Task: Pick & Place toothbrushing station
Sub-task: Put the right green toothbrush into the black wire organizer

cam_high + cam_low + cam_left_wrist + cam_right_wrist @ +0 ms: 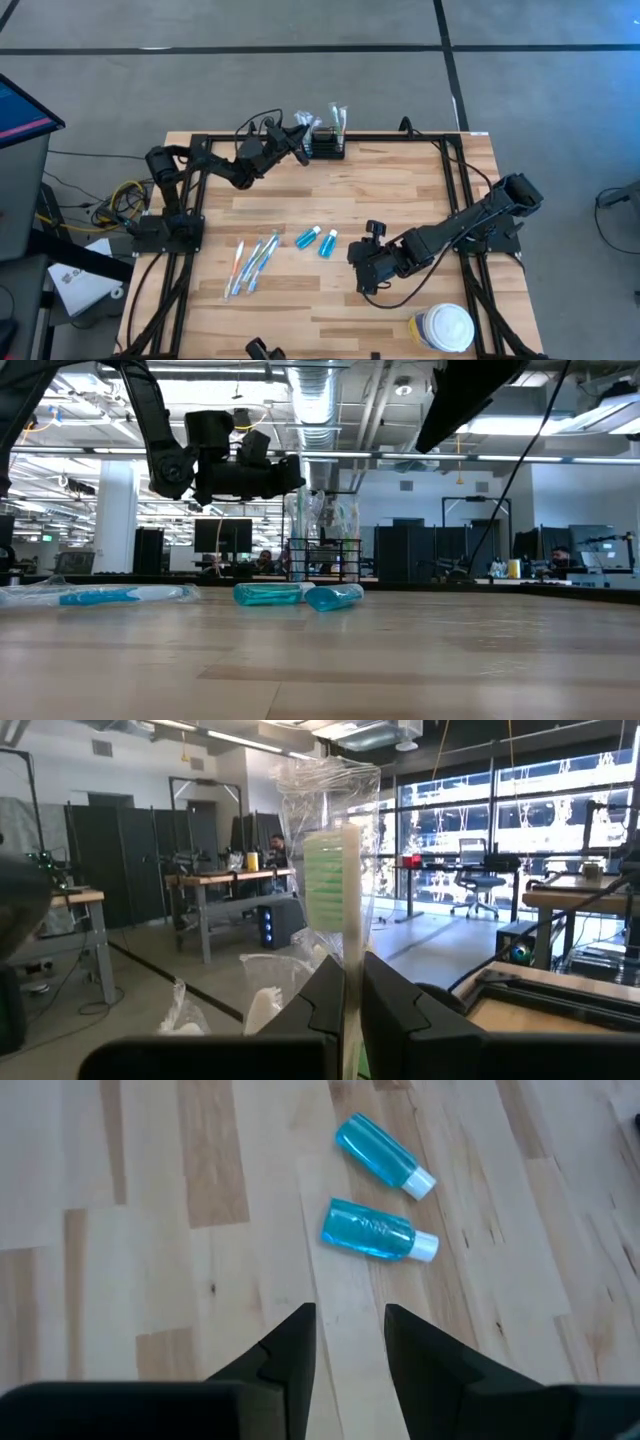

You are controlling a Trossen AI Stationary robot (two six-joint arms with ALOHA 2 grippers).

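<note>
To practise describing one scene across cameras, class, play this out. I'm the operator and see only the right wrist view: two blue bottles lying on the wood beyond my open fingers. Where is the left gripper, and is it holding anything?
Observer: The left gripper is at the table's far edge beside the black caddy, shut on a wrapped green-bristled toothbrush.
Operator: Is the caddy empty?
Observer: No, clear-wrapped items stand upright in it.
Operator: Anything near my bottles?
Observer: Several wrapped toothbrushes lie on the table to the left of your bottles.
</note>
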